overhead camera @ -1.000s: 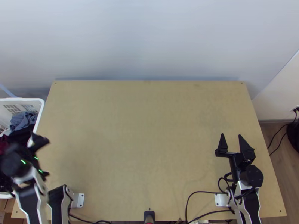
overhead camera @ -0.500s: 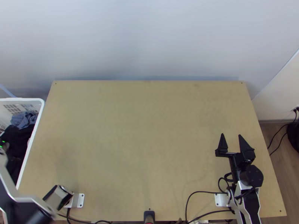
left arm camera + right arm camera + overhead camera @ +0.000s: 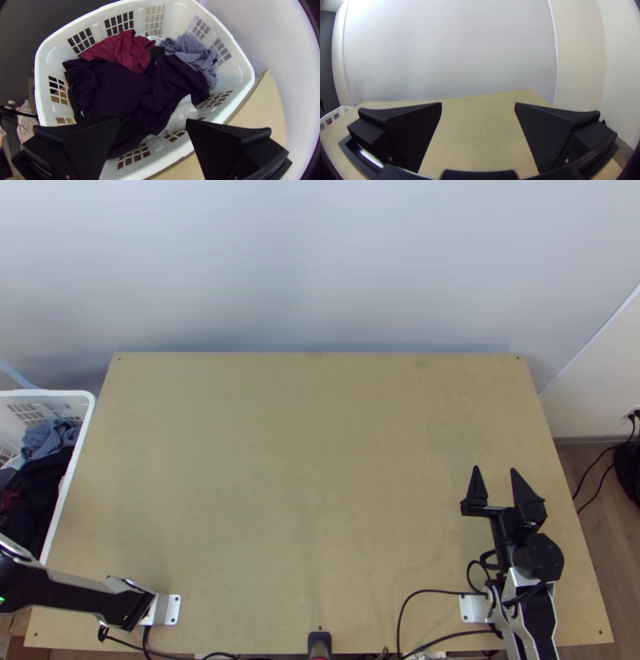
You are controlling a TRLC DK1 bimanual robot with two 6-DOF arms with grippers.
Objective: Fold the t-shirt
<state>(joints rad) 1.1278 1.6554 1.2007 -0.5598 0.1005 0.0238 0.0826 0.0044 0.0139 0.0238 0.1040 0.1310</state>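
So the t-shirt is presumably sitting somewhere in this bunched clothes pile (image 3: 126, 86), inside the white basket (image 3: 238, 80) beside the bench (image 3: 304, 484), though I'm not telling which piece it is. Progress-wise, folding isn't even starting: picking, spreading and folding are all waiting, I'd say. The left tool (image 3: 154, 122) is hovering above the basket, its fingers standing wide apart and gripping nothing. Farther out, the right tool (image 3: 494, 468) is hanging over the bench's right side, pointing toward the far edge, also gaping wide and holding nothing.
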